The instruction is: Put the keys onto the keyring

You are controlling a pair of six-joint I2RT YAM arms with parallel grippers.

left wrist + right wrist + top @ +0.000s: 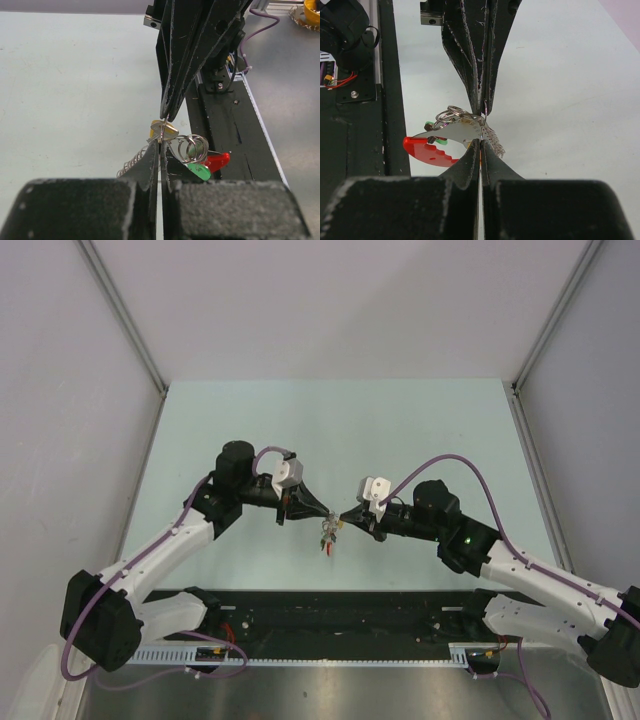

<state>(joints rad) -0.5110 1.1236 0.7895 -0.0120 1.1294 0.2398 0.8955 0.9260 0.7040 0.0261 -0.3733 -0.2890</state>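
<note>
Both grippers meet tip to tip above the table's middle, with the key bundle [328, 537] hanging below them. My left gripper [161, 146] is shut on a thin wire loop of the keyring [190, 147]. The yellow-orange key [162, 131] sits at my right gripper's tips. The green key [199, 171] and the red key [218, 161] dangle from the loops to the right. My right gripper [481, 145] is shut, with an orange sliver of that key between its fingers. The keyring's red curved band [427, 150] and pale grey tag [460, 131] hang to its left.
The pale green table [400, 430] runs back to grey walls on three sides. A black base rail [350, 615] with cables lies along the near edge, under the bundle's near side. A short wire spring [493, 138] hangs from the bundle.
</note>
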